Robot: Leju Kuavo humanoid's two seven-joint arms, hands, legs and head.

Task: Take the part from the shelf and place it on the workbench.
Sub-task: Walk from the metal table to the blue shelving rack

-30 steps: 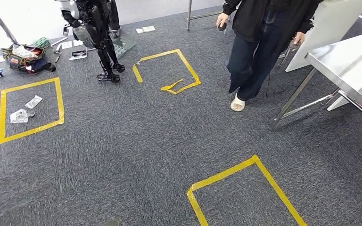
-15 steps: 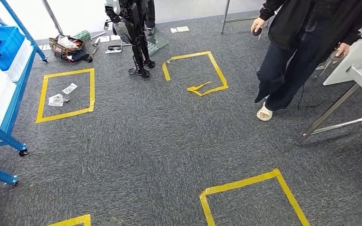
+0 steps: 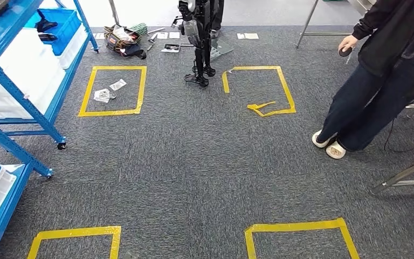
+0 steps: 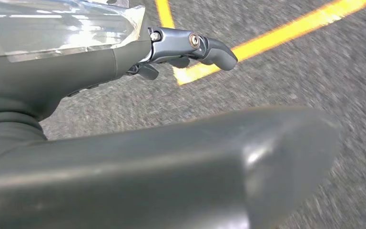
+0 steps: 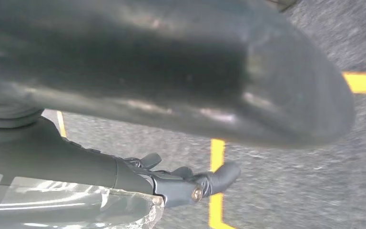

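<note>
The blue shelf [image 3: 5, 21] stands at the left of the head view, loaded with white bins and a blue bin [image 3: 62, 27]. A dark part [image 3: 44, 25] lies in that blue bin, far from me. My left hand [image 4: 76, 76] hangs over the carpet with its fingers [image 4: 205, 47] apart and nothing in it. My right hand [image 5: 100, 167] hangs the same way, its fingers [image 5: 209, 183] apart and holding nothing. Clear plastic film wraps both wrists. A metal leg of the workbench [image 3: 404, 178] shows at the right edge.
A person [image 3: 377, 81] in dark clothes stands at the right, holding a small dark object. Another robot [image 3: 199, 38] stands at the back. Yellow tape squares [image 3: 113, 89] mark the grey carpet; one holds small plastic bags. A tool bag [image 3: 121, 40] lies by the shelf.
The whole picture has shifted right as the camera turned left. The blue shelf has come into view on the left, and the workbench top has left the picture.
</note>
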